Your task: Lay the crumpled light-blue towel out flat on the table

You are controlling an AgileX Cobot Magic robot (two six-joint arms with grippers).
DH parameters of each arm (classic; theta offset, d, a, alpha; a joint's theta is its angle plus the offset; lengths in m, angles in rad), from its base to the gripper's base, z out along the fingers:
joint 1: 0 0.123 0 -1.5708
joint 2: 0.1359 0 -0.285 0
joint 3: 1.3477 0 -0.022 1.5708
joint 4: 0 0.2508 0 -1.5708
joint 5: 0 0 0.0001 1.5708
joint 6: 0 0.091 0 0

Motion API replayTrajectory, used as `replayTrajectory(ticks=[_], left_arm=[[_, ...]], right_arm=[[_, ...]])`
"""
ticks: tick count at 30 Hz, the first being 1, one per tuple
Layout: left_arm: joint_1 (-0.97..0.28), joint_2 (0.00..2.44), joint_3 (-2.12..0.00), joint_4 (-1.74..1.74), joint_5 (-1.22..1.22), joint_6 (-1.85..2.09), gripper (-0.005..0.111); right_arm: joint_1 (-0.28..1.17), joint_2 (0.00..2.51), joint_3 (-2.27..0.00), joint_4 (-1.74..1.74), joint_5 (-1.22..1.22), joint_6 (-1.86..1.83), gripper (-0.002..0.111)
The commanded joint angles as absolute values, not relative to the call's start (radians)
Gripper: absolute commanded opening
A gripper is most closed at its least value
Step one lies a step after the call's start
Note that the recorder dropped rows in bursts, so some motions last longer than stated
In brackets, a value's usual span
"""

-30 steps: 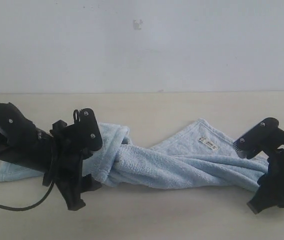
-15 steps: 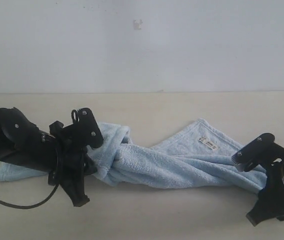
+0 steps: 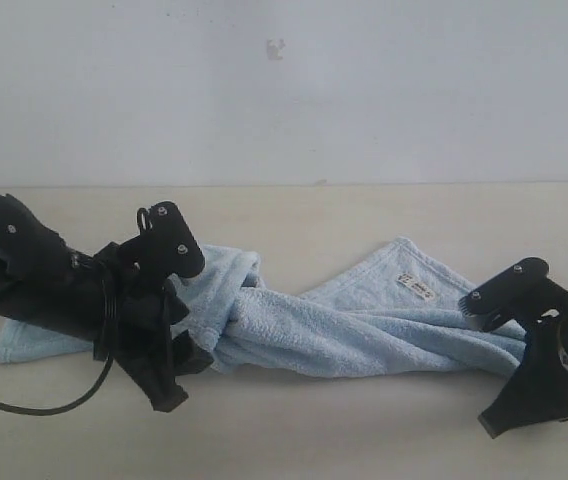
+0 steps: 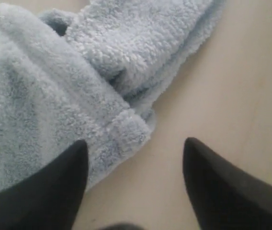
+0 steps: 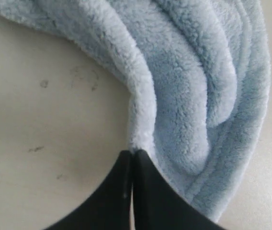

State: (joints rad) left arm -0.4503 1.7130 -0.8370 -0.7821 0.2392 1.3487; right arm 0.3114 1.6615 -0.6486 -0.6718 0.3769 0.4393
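Observation:
The light-blue towel [image 3: 344, 325] lies twisted into a long rope across the cream table [image 3: 314, 215], with its white tag [image 3: 419, 288] facing up. At the towel's left bunch my left gripper [image 3: 186, 332] is low over the table. In the left wrist view that gripper [image 4: 133, 148] is open, with a hemmed towel corner [image 4: 126, 127] beside one finger and bare table between the tips. My right gripper [image 5: 133, 153] is shut on a fold of the towel's edge [image 5: 143, 120] at the towel's right end [image 3: 509, 345].
A white-grey wall [image 3: 284, 90] rises behind the table. The left arm's black cable [image 3: 34, 408] loops over the front of the table. Bare table [image 3: 344, 430] lies in front of the towel and behind it.
The left arm has turned slightly beside the towel's bunch. The right gripper has dropped a little toward the front. The towel has barely moved.

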Motion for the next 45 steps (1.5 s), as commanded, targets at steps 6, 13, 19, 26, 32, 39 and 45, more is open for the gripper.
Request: replayTrajectory(ticks=[6, 13, 19, 26, 32, 39, 45], left_arm=[[-0.455, 1.817, -0.844, -0.824, 0.075, 1.414, 0.068], [-0.455, 1.774, -0.844, -0.826, 0.075, 1.375, 0.027], [-0.455, 1.669, -0.844, -0.846, 0.095, 1.375, 0.004], [-0.453, 1.484, -0.842, -0.875, 0.098, 1.299, 0.004], [-0.453, 1.257, -0.785, -0.871, 0.073, 1.270, 0.004], [-0.451, 0.937, -0.640, -0.874, -0.194, 1.270, 0.004], [-0.451, 0.763, -0.516, -0.929, -0.435, 1.270, 0.004]], right_arm=[[0.309, 1.652, -0.650, -0.675, 0.341, 0.523, 0.000], [0.309, 1.652, -0.650, -0.678, 0.341, 0.523, 0.000], [0.309, 1.652, -0.650, -0.678, 0.341, 0.523, 0.000], [0.309, 1.650, -0.650, -0.678, 0.348, 0.523, 0.000], [0.309, 1.595, -0.650, -0.678, 0.341, 0.606, 0.000], [0.309, 1.397, -0.650, -0.701, 0.343, 0.606, 0.000], [0.309, 1.287, -0.650, -0.704, 0.403, 0.551, 0.000]])
